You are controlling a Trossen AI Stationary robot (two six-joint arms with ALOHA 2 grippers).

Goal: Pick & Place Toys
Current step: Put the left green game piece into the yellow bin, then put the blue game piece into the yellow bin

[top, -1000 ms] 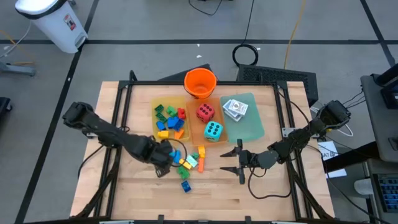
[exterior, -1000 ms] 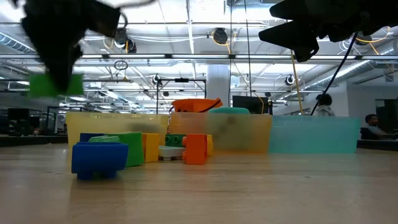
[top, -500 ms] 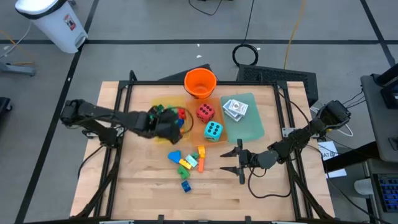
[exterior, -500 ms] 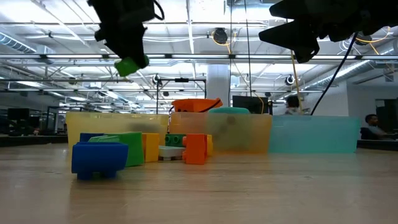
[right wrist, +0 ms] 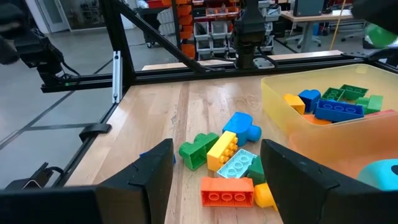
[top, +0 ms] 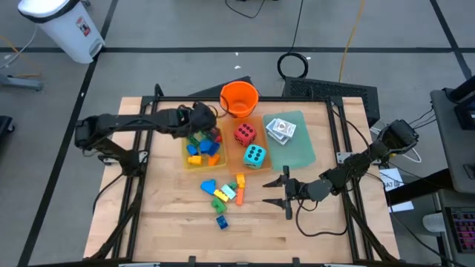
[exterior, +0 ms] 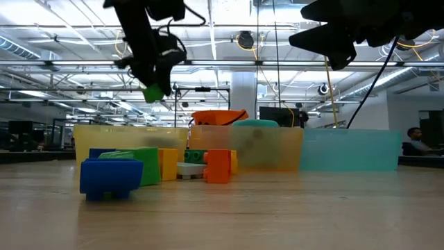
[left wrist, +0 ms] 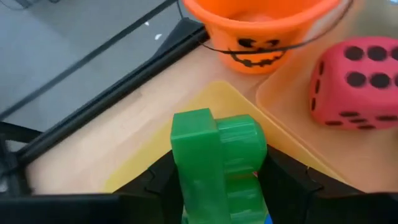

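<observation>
Gripping green brick [left wrist: 217, 162], left end effector [top: 199, 119] above yellow tray [top: 187, 159]; wooden table [top: 171, 222].

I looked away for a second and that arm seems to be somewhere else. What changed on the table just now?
The left end effector carried a green brick away from the loose bricks in mid-table, up and toward the far side; it now holds it above the yellow tray, near the orange bucket. The right end effector, the dice and the loose bricks stayed put.
</observation>
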